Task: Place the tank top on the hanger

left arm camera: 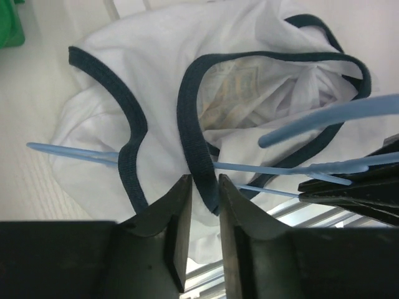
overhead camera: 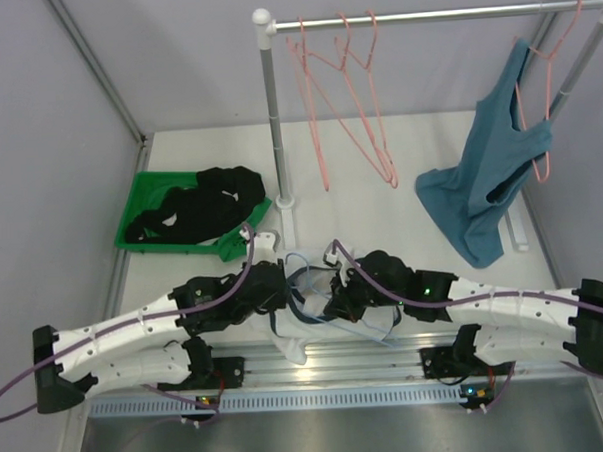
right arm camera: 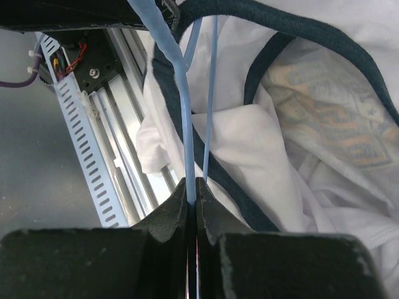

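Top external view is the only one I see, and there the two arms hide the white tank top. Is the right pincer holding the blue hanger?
Observer: Yes. In its wrist view the right pincer is shut on a wire of the light-blue hanger.
Operator: And the left pincer?
Observer: The left pincer has its jaws a little apart, and the navy trim of the tank top runs between them.
Operator: Is the hanger already inside the garment?
Observer: Partly. In the left wrist view one thin hanger wire passes under that trimmed strap and shows on both sides of it.
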